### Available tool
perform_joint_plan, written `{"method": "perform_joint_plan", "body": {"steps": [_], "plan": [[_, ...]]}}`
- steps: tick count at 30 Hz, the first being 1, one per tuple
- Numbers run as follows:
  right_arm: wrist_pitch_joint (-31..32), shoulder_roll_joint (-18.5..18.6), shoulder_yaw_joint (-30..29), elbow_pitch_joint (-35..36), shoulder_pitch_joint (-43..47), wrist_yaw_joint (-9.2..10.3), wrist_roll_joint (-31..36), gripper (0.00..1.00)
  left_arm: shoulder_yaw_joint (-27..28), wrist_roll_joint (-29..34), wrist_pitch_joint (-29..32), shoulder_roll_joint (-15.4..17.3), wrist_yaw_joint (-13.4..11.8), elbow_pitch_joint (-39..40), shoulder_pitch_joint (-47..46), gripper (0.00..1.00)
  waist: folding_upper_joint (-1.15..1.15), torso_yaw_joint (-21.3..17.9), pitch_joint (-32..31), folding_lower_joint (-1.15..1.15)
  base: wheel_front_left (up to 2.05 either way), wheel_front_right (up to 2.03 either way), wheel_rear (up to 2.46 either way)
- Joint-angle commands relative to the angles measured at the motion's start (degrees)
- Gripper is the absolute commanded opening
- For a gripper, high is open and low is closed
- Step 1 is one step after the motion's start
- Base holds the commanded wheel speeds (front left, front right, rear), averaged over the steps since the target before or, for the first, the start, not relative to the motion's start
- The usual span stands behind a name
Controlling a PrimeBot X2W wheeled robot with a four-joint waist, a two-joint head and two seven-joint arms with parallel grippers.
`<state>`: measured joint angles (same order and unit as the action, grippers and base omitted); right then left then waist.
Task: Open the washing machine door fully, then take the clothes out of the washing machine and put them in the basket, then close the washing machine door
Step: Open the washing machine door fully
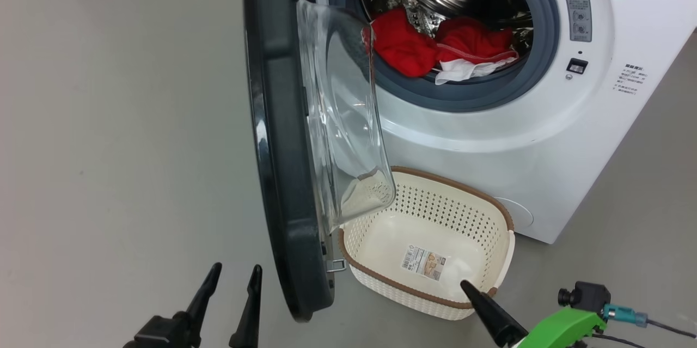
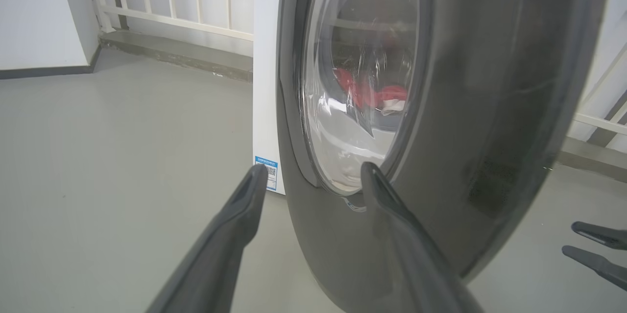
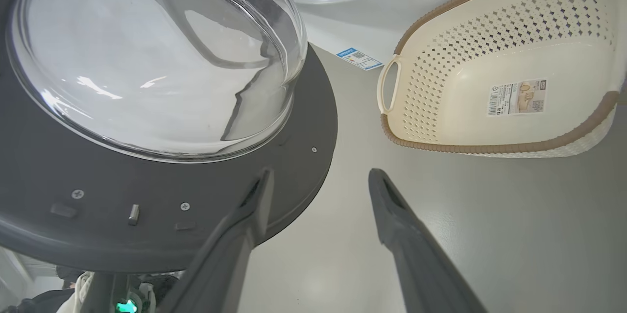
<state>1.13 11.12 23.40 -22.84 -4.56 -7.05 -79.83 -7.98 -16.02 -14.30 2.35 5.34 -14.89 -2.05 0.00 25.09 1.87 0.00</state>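
Door (image 1: 277, 174) stands edge-on, glass (image 1: 348, 119) bulging toward basket (image 1: 452, 182); left gripper (image 1: 237, 267) and right gripper (image 3: 319, 176) spread

left gripper (image 1: 237, 267): two long dark grey fingers (image 1: 248, 310), tapering to blunt points, on a black angular base. right gripper (image 3: 319, 176): matching matte fingers, each with a shallow recess near the tip; bright green mount (image 1: 561, 329); beside it a small black camera (image 1: 585, 294), teal plug (image 1: 625, 315), thin dark cable (image 1: 672, 330).
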Motion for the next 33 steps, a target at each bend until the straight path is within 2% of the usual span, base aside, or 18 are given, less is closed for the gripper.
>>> {"method": "perform_joint_plan", "body": {"steps": [1,9,14,18,27,33], "plan": [[-2.12,1.02,2.2,0.52,-0.76,-0.44,1.71,1.0,1.96,0.41,-0.7,0.53,0.0,1.2,-0.03,1.0,0.0,-0.2,-0.14,0.0,0.0,0.0,0.0],[-13.79,3.92,8.68,-3.34,-2.35,-0.44,7.63,1.0,2.02,0.58,-0.7,0.53,0.01,1.18,0.58,1.0,0.0,-0.71,-0.81,0.0,0.0,0.0,0.0],[-15.99,4.9,9.09,-5.86,-3.44,-0.44,13.15,1.0,2.13,0.64,-0.7,0.53,0.0,1.29,0.94,1.0,0.0,-0.98,-0.94,0.0,0.0,0.0,0.0],[-16.09,3.59,1.02,-4.99,-3.04,-0.44,23.41,1.0,2.23,0.47,-0.7,0.53,0.03,1.44,0.91,1.0,0.0,-1.17,-0.6,0.0,0.0,0.0,0.0],[-16.11,-3.63,-15.05,3.98,2.44,-0.44,50.3,1.0,2.51,0.31,-0.7,0.53,0.13,1.53,0.52,1.0,0.0,-1.16,0.11,0.0,0.0,0.0,0.0],[-16.12,-6.59,-20.66,10.27,5.38,-0.44,60.68,1.0,2.58,0.28,-0.7,0.53,0.12,1.63,0.07,1.0,0.0,-1.0,0.56,0.0,0.0,0.0,0.0]]}}
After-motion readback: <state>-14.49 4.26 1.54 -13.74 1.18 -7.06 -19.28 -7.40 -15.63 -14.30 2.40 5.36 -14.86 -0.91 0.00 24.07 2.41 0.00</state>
